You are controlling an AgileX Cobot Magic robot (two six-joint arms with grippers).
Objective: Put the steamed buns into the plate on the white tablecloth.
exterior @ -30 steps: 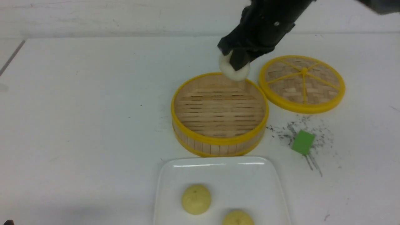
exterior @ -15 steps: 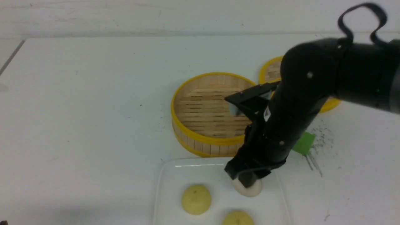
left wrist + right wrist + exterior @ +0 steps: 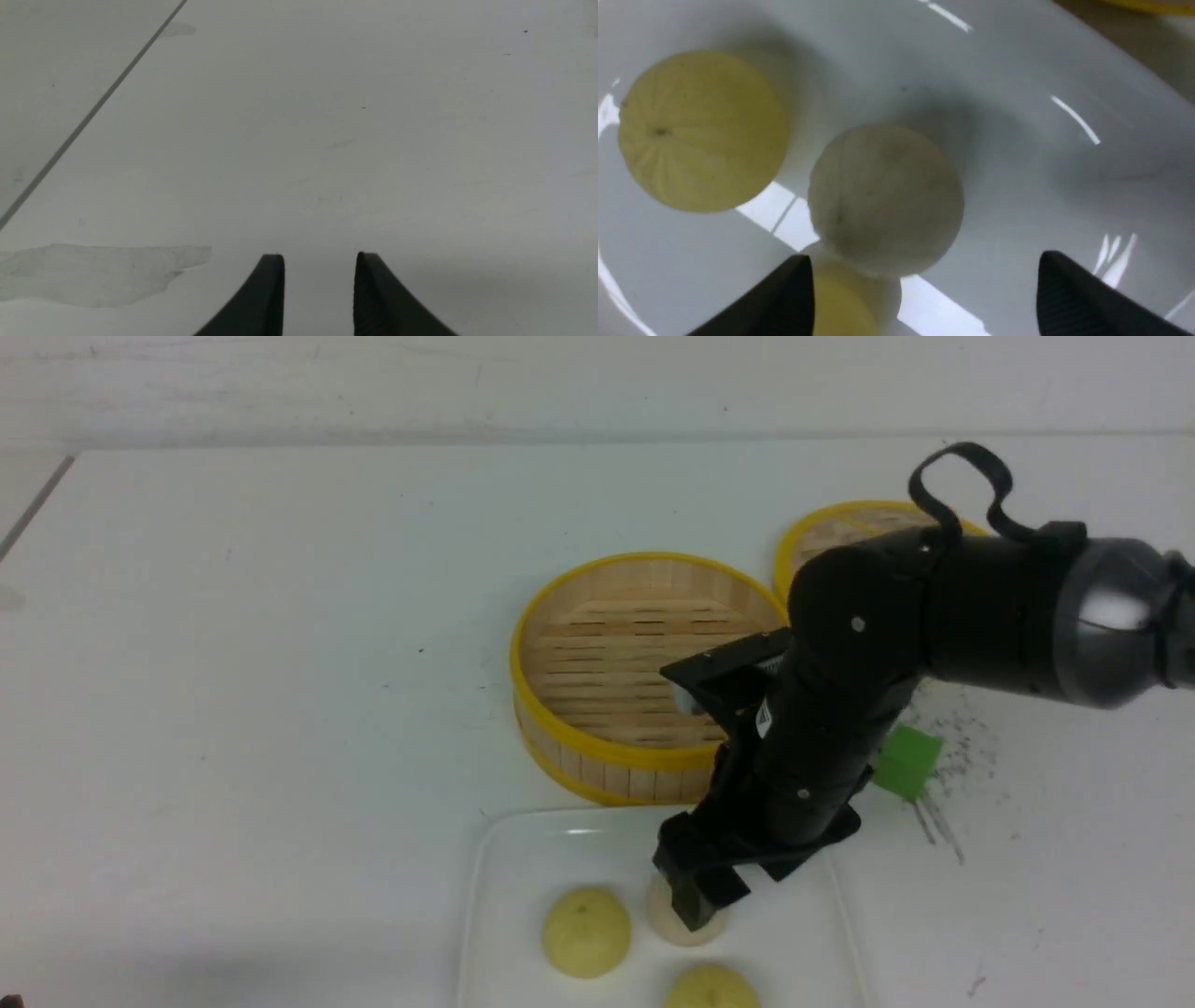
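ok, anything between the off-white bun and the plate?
Nothing visible. The off-white bun already lies on the plate, beside the two yellow buns, with the right gripper jaws open on either side of it. The steamer is empty.

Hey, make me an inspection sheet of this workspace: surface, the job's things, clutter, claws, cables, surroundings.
Surface: white tablecloth, flat, with dark speckled marks on the robot's right.
Job's things: plate holds all three: off-white bun, yellow bun beside it, second yellow bun nearer the robot.
Clutter: empty bamboo steamer behind the plate, its lid lying flat beside it, green cube.
Claws: right claw open, jaws wide either side of the off-white bun; left claw slightly open, holding nothing, over bare cloth.
Cables: black cable loop on the right arm.
Surroundings: pale backdrop behind the table; nothing else seen.
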